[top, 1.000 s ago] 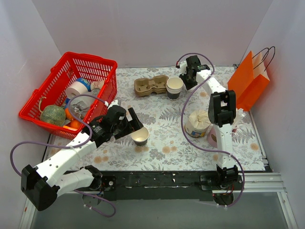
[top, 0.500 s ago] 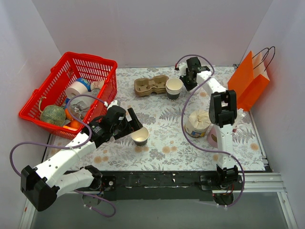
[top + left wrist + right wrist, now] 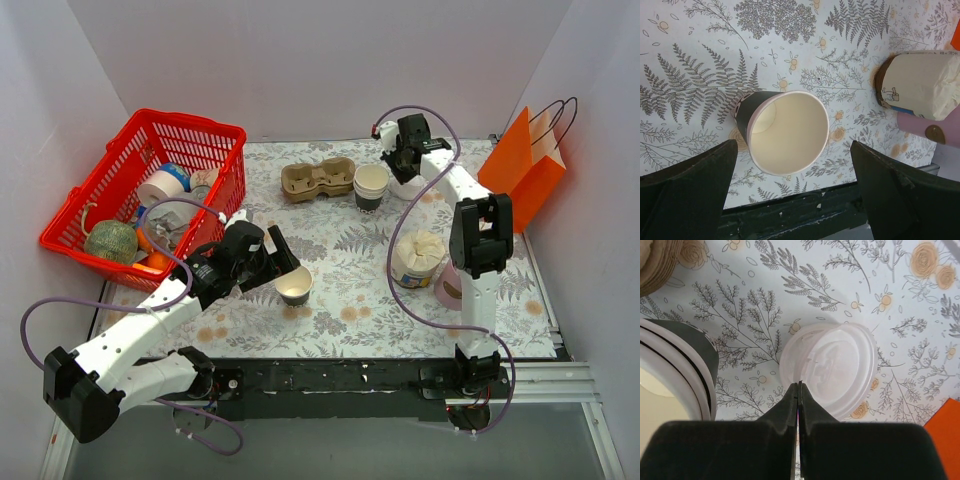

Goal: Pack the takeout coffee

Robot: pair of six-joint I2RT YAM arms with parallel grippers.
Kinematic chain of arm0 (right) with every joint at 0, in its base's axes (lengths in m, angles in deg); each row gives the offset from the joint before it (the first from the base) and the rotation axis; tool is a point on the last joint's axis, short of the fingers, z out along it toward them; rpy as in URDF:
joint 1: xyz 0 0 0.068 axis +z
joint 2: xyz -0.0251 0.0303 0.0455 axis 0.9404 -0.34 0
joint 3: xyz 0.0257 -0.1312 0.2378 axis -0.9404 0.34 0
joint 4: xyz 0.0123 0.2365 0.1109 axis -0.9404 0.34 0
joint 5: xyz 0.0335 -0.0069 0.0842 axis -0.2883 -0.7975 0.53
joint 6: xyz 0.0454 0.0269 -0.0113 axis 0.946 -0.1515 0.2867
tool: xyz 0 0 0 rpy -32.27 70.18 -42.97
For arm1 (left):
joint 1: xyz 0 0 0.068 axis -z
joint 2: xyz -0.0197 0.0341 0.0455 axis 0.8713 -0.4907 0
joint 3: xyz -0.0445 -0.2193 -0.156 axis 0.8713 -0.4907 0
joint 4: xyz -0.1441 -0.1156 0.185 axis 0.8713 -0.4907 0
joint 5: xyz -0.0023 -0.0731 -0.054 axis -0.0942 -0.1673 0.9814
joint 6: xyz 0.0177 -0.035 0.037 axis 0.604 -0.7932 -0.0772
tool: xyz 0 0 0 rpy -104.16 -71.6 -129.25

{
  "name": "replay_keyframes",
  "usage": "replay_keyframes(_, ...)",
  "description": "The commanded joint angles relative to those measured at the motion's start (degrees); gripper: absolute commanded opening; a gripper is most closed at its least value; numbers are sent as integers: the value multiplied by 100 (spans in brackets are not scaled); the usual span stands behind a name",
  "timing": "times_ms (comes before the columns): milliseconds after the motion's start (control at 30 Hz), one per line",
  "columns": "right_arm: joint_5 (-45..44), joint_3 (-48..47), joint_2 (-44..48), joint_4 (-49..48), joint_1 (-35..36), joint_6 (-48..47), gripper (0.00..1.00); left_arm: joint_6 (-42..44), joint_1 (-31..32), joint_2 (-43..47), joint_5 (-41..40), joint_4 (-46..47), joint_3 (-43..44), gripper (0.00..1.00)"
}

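No takeout coffee with its lid on shows in any view. A lidless cream-and-dark paper cup (image 3: 294, 285) (image 3: 790, 130) stands near the table's front edge. My left gripper (image 3: 283, 262) (image 3: 792, 146) hovers over it, open wide, with one finger on each side and neither touching it. At the back, a white lid (image 3: 408, 188) (image 3: 835, 367) hangs from my right gripper beside a stack of paper cups (image 3: 368, 185) (image 3: 670, 375). My right gripper (image 3: 402, 172) (image 3: 799, 385) is shut, with its tips pinched on the lid's near-left rim.
A cardboard cup carrier (image 3: 317, 178) sits left of the cup stack. An orange paper bag (image 3: 525, 170) stands at the back right. A red basket (image 3: 185, 120) of groceries fills the left. A paper-wrapped tub (image 3: 415, 258) and a pink container (image 3: 447, 288) stand by the right arm.
My right gripper has closed and risen slightly, and the white lid now shows beneath it. The left arm and the lidless cup have not moved.
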Motion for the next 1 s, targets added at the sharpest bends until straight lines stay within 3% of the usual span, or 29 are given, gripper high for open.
replay_keyframes(0, -156, 80, 352, -333, 18, 12, 1, 82, 22, 89, 21, 86, 128, 98)
replay_keyframes(500, -464, 580, 1433, -518, 272, -375, 1, 223, 13, 106, -216, 104, 690, 98)
replay_keyframes(800, -771, 1266, 2663, -544, 1221, -858, 1, 276, 4, 80, -664, 121, 1341, 98)
replay_keyframes(967, -508, 1774, 3454, -474, 2064, -990, 1, 223, -31, 71, -840, 489, 1429, 98)
